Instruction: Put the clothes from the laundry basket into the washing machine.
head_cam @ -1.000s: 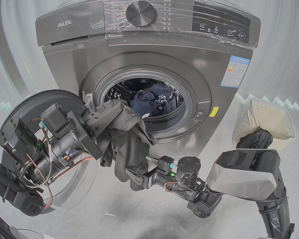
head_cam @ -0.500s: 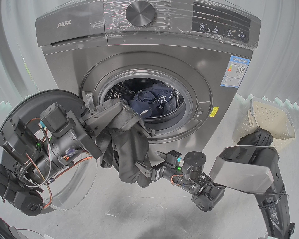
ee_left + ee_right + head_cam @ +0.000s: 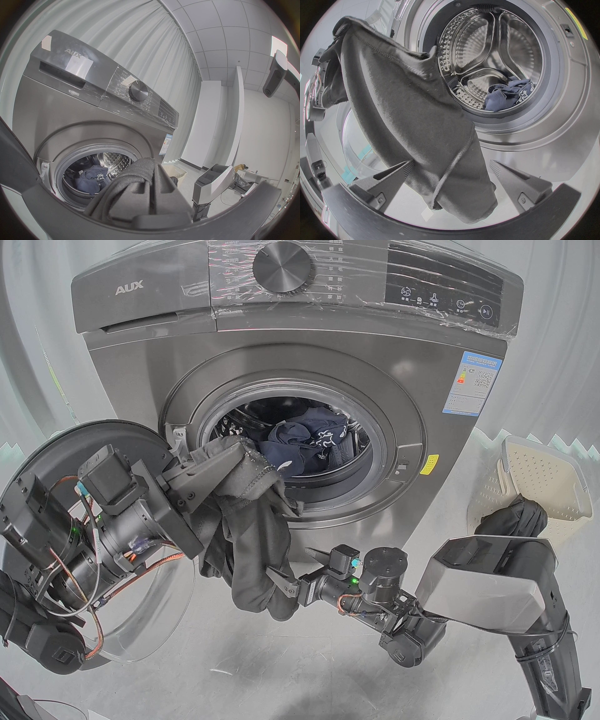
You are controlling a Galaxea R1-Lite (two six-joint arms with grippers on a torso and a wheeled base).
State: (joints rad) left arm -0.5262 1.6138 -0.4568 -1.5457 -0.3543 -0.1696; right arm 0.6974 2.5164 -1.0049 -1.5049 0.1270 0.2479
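The left pincer (image 3: 240,455) clamps a grey garment (image 3: 256,534) at the left rim of the opening of the washing machine (image 3: 387,390), the cloth hanging outside. The right pincer (image 3: 275,580) is spread wide, the garment's lower end between its fingers. Navy clothes (image 3: 306,440) lie in the drum (image 3: 475,43); a dark garment (image 3: 512,518) drapes the laundry basket (image 3: 550,477)

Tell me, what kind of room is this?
Probably a laundry test room, not a home: a washing machine with navy clothes inside, a laundry basket beside it, and plain curtains with office ceiling tiles.

Head cam high, wrist cams low; shared: drum (image 3: 470,43)
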